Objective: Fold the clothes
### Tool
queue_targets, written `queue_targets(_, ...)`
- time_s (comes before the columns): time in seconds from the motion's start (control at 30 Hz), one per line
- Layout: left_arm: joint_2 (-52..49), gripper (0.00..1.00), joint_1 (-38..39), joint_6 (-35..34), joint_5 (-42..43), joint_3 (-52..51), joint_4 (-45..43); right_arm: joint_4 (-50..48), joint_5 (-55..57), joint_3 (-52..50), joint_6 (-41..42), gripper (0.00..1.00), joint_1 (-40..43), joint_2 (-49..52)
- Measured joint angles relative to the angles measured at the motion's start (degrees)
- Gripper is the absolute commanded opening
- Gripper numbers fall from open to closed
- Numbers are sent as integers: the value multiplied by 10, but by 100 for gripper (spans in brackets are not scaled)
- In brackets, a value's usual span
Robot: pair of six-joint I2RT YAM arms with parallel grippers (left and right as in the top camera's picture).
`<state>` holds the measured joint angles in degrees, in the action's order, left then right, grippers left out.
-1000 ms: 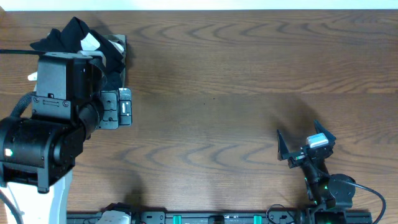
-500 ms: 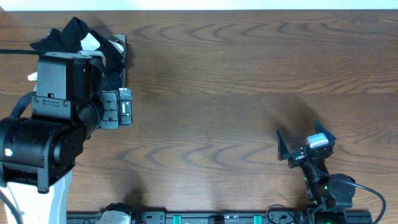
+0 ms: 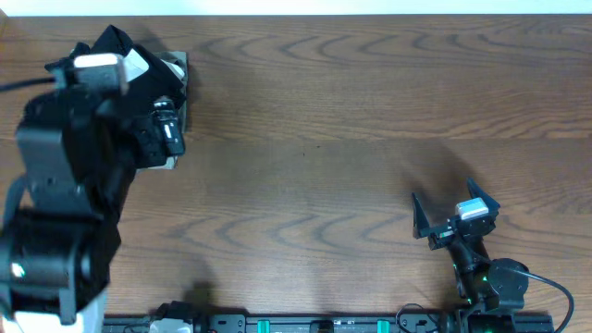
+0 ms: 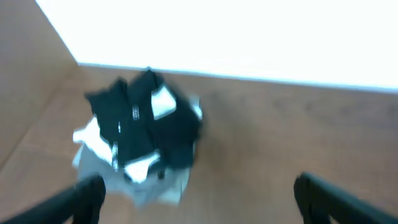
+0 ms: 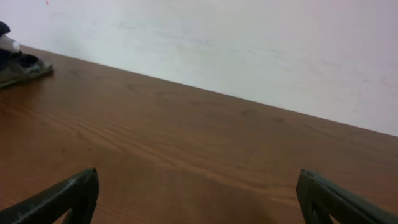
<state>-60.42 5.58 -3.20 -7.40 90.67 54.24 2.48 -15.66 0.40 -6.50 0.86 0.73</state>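
Observation:
The clothes, a crumpled black shirt (image 4: 144, 118) with white patches, lie bunched on top of a small pile at the table's far left corner (image 3: 111, 44). In the blurred left wrist view, my left gripper (image 4: 199, 185) stands open a short way in front of the pile, with nothing between its fingers. The left arm (image 3: 65, 185) hides much of the pile from above. My right gripper (image 3: 442, 194) rests open near the front right, far from the shirt, and only bare wood shows between its fingertips (image 5: 198, 180).
A white garment (image 4: 92, 138) and a grey garment (image 4: 158, 186) lie under the black shirt. The pile shows as a small dark shape (image 5: 15, 62) at the far left of the right wrist view. The table's far edge (image 3: 370, 13) meets a white wall.
The left arm has swung and turned its wrist towards the pile in the far left corner. The right arm has not moved.

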Motion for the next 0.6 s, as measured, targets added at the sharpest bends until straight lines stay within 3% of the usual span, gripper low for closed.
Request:
queue_targets(0.27, 170, 98, -23, 0, 14, -277, -272, 0, 0, 0, 0, 99, 0, 0)
queue_targets(0.6, 376, 98, -53, 0, 14, -488, -365, 0, 0, 0, 0, 99, 0, 0)
